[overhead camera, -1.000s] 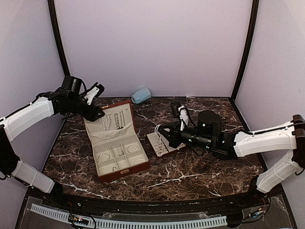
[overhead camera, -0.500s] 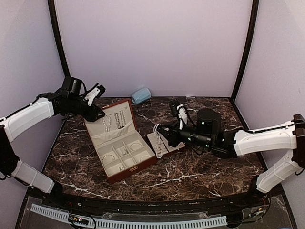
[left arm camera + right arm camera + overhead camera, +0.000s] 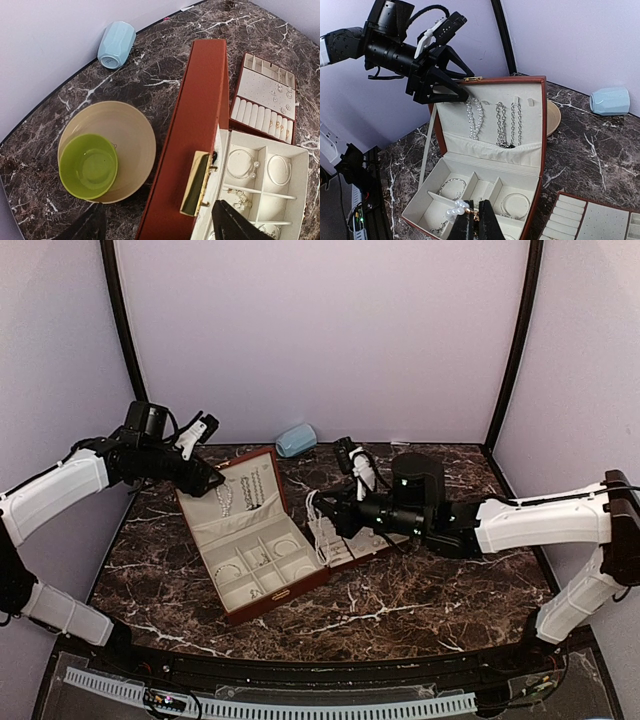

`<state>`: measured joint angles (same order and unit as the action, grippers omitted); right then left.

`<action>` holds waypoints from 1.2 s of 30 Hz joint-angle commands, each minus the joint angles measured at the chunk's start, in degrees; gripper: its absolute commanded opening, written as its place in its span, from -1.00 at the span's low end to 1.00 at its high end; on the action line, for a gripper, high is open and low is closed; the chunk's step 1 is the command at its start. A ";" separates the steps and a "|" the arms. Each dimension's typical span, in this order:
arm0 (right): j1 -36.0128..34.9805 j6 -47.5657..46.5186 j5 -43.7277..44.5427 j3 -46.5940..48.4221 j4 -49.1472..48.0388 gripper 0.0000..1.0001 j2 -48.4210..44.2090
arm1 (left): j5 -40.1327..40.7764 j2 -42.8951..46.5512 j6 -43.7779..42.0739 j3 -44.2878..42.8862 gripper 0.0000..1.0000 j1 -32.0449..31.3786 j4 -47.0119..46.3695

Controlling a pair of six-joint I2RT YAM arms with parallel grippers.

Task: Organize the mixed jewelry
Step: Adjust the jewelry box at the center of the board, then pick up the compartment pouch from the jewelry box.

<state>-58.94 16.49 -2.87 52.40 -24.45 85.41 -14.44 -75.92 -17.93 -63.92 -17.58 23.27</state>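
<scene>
1. While the left gripper hangs released, fingers astride the raised lid, the reddish-brown, cream-lined jewellery case sits open
2. Its lid holds a hanging pearl strand and silvery chains; its compartments, thin bangles
3. The right gripper is clenched on a white pearl-bead strand just beside the case
4. The flat cream-lined tray carries tiny earrings and rings
5. A green bowl sits inside a beige bowl

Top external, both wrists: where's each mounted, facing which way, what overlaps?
Top external: high behind the bases, looking down on the table; left arm, right arm show.
Left wrist: over the case, looking down; own fingertips at bottom.
Right wrist: low, facing the open case and left gripper; right gripper pinches a pearl strand.
All share: case, blue cup.
</scene>
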 commanded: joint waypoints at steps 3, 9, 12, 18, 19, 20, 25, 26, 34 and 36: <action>-1.62 -2.71 0.60 8.11 2.99 -1.00 4.30 | 2.29 8.02 2.87 1.46 0.55 -0.17 -5.21; -2.23 -3.20 0.50 15.57 5.21 -1.00 8.72 | 1.31 14.30 4.40 3.22 0.54 -0.17 -6.78; -2.39 -3.20 0.94 20.07 6.88 -1.00 11.42 | -0.67 18.23 5.43 6.67 0.46 -0.25 -8.28; -2.41 -3.60 1.70 29.02 10.32 -1.00 17.41 | -4.81 23.30 8.04 13.39 0.21 -0.38 -10.96; -2.41 -3.65 1.65 30.46 10.83 -1.00 18.29 | -4.90 23.73 8.47 14.05 0.16 -0.62 -11.14; -2.41 -3.77 1.58 31.93 11.43 -1.00 19.25 | -4.57 24.55 8.59 15.48 0.14 -0.88 -11.55; -2.39 -4.43 2.13 37.60 12.65 -1.00 22.96 | 1.31 24.60 7.55 18.93 0.05 -7.03 -11.30; -2.37 -4.52 2.43 38.39 12.72 -1.00 23.54 | 3.38 24.11 7.42 19.01 0.02 -7.99 -10.52; -2.26 -4.30 4.68 44.01 13.76 -1.00 26.77 | 14.24 18.33 9.85 20.05 -0.08 -17.17 -8.19; -2.08 -4.11 5.26 44.14 13.89 -1.00 26.71 | 16.52 16.99 11.89 20.48 -0.10 -17.99 -8.00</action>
<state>-60.88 12.47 0.05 94.19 -9.78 111.50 -5.26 -56.90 -9.34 -44.99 -33.47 13.54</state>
